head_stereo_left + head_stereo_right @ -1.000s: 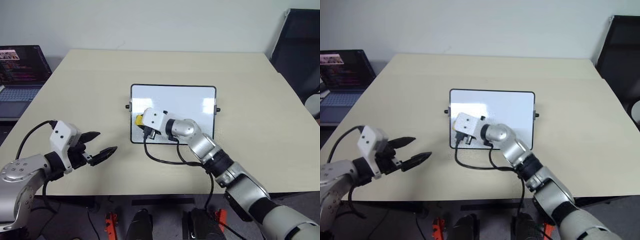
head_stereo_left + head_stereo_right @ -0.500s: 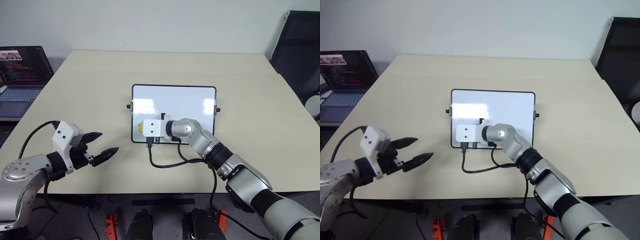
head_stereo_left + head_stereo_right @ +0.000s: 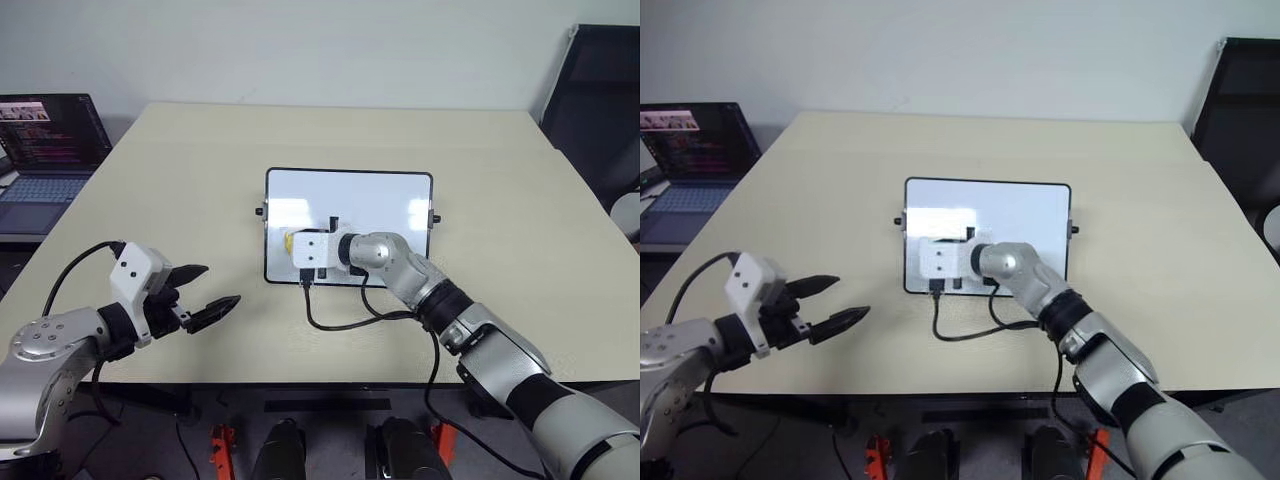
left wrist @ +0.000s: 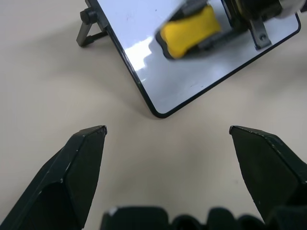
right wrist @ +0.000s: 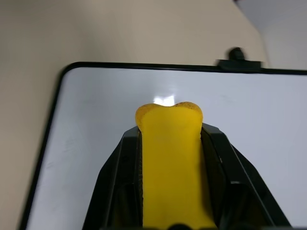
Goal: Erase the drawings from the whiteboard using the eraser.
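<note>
Sliding from the board's left edge toward its lower middle over the past second, the right gripper (image 3: 297,243) now sits over the whiteboard (image 3: 380,200), its wrist rolled so the white housing faces toward the head camera. Its black fingers (image 5: 218,158) are clenched on the eraser (image 5: 171,158), a yellow block that bulges past their tips in the right wrist view and shows as a yellow sliver at the gripper's left side in the head views. The eraser hangs over the lower left part of the board's glossy white surface, close to it; whether it touches cannot be told.

The whiteboard lies flat near the middle of the pale bench (image 3: 180,170), black-framed, with small knobs on its short sides. No red marks can be made out on the white area that shows around the gripper. A black cable (image 3: 345,320) loops from the right wrist down across the bench in front of the board.

The left gripper (image 3: 205,295) hovers above the bench's near left part, well apart from the board, its two black fingers (image 4: 79,167) released and spread wide; between them the left wrist view frames the board's near left corner and the eraser beyond.

A laptop (image 3: 45,150) with a lit screen stands off the bench's left side.
</note>
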